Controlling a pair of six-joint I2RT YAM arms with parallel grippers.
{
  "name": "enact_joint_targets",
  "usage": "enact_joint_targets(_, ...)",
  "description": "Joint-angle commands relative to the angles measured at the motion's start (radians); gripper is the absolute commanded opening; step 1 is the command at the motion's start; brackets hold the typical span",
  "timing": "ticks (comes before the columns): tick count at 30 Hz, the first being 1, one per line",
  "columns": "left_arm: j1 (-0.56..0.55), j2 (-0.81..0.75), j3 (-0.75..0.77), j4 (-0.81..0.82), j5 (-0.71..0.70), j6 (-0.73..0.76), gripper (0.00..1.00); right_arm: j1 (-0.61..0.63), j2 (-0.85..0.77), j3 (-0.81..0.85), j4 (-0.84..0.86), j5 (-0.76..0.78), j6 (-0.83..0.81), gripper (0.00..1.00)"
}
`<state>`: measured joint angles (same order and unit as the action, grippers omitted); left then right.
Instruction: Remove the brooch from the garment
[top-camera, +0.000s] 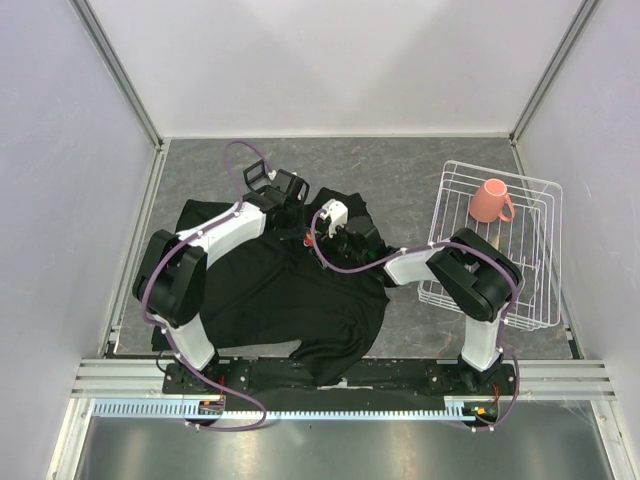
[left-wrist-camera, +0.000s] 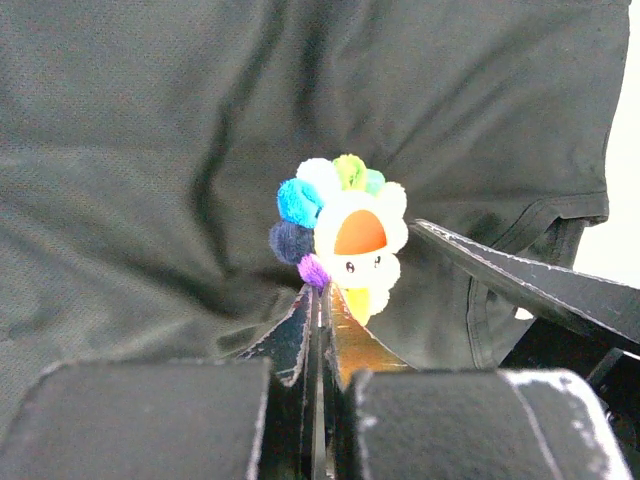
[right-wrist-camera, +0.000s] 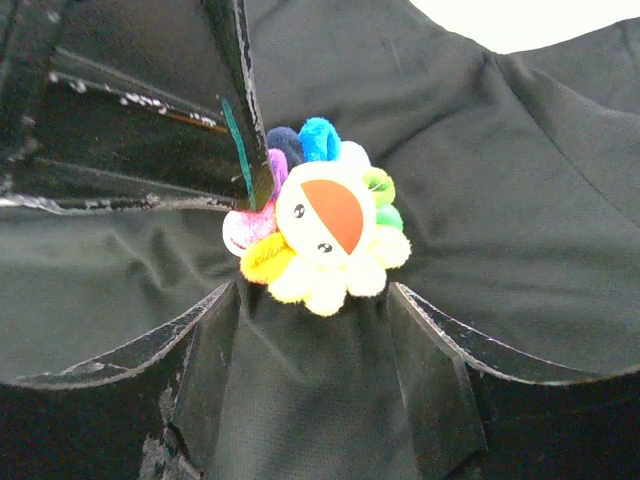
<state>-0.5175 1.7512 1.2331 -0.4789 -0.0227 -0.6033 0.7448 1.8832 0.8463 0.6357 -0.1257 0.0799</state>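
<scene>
Left gripper clamped on brooch edge. Right gripper fingers spread, straddling shirt just below brooch; fabric contact appears likely, not confirmed.

In the top view, the left arm and right arm converge at the frame's centre over the black T-shirt, crowding that spot. Bare table lies open across the upper middle. A wire basket holding a pink mug blocks the right side.

In the right wrist view, the left gripper closes off the upper left of the brooch, seemingly pinched on its petals. The right gripper has its fingers spread at the brooch's lower left and lower right. Only its upper right stays free.
</scene>
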Motion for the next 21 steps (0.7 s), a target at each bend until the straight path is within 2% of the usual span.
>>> enact_joint_targets(1,-0.003,0.008,0.043,-0.003,0.017,0.040,0.02,0.033,-0.010,0.027,0.076,0.095,-0.060,0.68)
enact_joint_targets(8,-0.003,0.005,0.051,0.000,0.063,0.022,0.02,0.051,0.016,0.040,0.102,0.116,-0.057,0.67)
enact_joint_targets(12,-0.001,0.001,0.045,0.008,0.082,0.014,0.02,0.053,0.040,0.072,0.094,0.141,-0.037,0.62)
enact_joint_targets(16,0.002,-0.005,0.028,0.016,0.076,0.005,0.02,0.051,0.051,0.086,0.085,0.159,-0.006,0.44)
enact_joint_targets(21,0.013,-0.032,0.009,0.046,0.081,-0.006,0.02,0.050,0.050,0.076,0.094,0.193,0.035,0.33)
